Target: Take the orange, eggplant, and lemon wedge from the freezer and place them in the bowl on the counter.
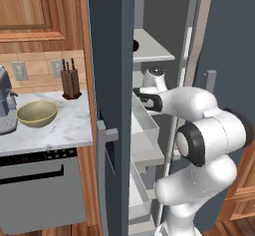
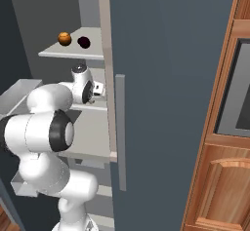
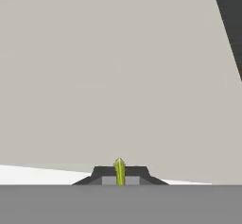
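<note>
the gripper (image 3: 120, 179) is clenched on a thin yellow-green sliver, the lemon wedge (image 3: 119, 171), which stands pinched upright between the two dark fingertips (image 3: 137, 172) at the bottom of the hand view. behind it lies the pale grey inner wall of the freezer (image 1: 112, 56), with a strip of white shelf below.

from the left base view, the white arm (image 1: 209, 135) bends up from the lower right and reaches leftward into the open freezer, its wrist level with the clear drawers (image 1: 144, 120). the freezer door (image 2: 166, 79), dark slate-blue with a grey handle (image 2: 120, 132), stands open, and the closed neighbouring door takes up the middle of the right base view; the arm passes to the left of it.

higher in the compartment, on a white shelf (image 2: 73, 52), the orange (image 2: 64, 38) sits just beside the eggplant (image 2: 84, 42), the orange to the left as the right base view shows them. the two look close together, whether touching cannot be told. both are above the hand and apart from it.

off to the left of the freezer, the counter (image 1: 64, 125) of veined white marble carries the bowl (image 1: 37, 113), olive-tan and upright, with nothing visible inside it. a coffee machine (image 1: 5, 103) stands just beside the bowl at the frame's left edge, and a wooden knife block (image 1: 71, 83) sits farther back against the tiled wall. a steel dishwasher (image 1: 40, 190) fronts the cabinet below the counter.
</note>
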Tool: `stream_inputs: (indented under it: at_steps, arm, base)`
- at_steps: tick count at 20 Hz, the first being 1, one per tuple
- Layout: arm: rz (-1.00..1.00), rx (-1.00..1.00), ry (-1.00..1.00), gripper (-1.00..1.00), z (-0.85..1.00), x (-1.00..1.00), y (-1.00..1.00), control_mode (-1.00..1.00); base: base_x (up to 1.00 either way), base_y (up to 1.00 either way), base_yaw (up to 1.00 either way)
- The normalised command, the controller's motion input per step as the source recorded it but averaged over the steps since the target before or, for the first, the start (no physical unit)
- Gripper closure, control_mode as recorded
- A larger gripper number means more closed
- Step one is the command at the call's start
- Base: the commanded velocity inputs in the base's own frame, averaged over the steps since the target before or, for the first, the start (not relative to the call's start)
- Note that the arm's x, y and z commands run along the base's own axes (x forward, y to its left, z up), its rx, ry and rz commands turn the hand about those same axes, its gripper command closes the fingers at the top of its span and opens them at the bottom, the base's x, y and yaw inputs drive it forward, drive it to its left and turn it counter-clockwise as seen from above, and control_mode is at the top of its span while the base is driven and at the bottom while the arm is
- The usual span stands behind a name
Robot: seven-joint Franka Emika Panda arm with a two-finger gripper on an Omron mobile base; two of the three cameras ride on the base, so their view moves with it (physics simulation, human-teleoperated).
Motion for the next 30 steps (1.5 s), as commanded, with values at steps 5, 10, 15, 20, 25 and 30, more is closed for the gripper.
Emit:
stream_inputs:
  at_steps: [5, 10, 15, 20, 25, 30]
  arm:
    - [-0.05, 0.02, -0.09, 1.0, 0.9, -0.9, -0.01, -1.0]
    - [-0.06, 0.05, -0.01, 1.0, 1.0, -0.95, -0.05, -1.0]
    - [-0.07, 0.02, 0.02, 1.0, 0.92, -0.96, -0.02, -1.0]
    - [-0.1, 0.03, 0.04, 1.0, 0.36, -0.99, -0.21, -1.0]
    - [-0.11, 0.08, 0.0, 1.0, 0.03, -1.0, -0.39, -1.0]
    - [0.0, 0.0, 0.0, 1.0, 0.0, 0.0, 0.0, 1.0]
  base:
    - [0.0, 0.0, 0.0]
    - [0.0, 0.0, 0.0]
    - [0.0, 0.0, 0.0]
    - [0.0, 0.0, 0.0]
    - [0.0, 0.0, 0.0]
    - [-1.0, -0.06, -0.06]
